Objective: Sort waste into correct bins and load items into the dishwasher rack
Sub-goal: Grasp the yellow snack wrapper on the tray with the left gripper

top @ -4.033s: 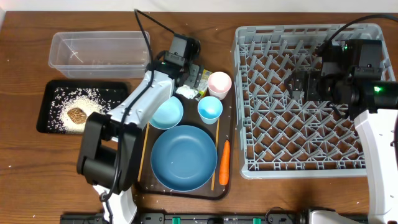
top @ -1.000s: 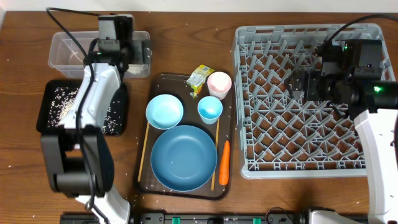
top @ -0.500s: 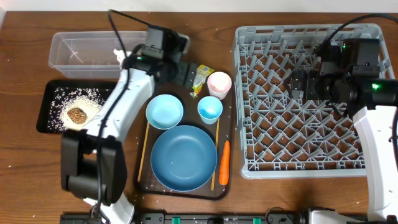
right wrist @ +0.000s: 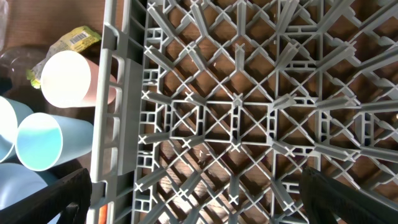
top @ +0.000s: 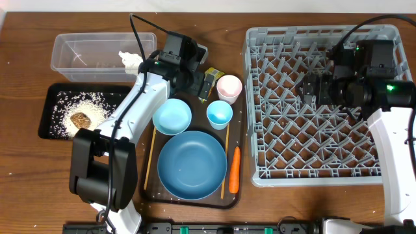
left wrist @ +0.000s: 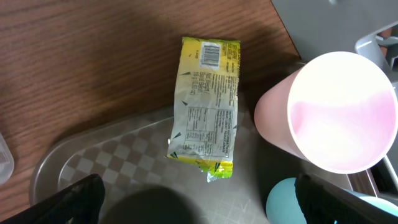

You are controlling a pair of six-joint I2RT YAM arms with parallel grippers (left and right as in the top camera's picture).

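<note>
Partly sorted: tissue [top: 130, 60] lies in the clear tub [top: 71, 42] at 10 o'clock, rice [top: 68, 105] in the black tray [top: 47, 130] at 9. Wrapper [left wrist: 205, 106], at the serving tray's [top: 151, 190] 12 o'clock, carrot [top: 234, 169] and dishes [top: 192, 164] are left; rack [top: 312, 149] empty. Left gripper [left wrist: 199, 208] and right gripper [top: 312, 88] are spread, holding nothing. Wrapper shows a barcode [left wrist: 211, 55]; print unreadable.

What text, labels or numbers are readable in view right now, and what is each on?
Yellow-green wrapper: a barcode and blocks of fine print, all too small and blurred to read.
Nothing else in view carries readable text.
</note>
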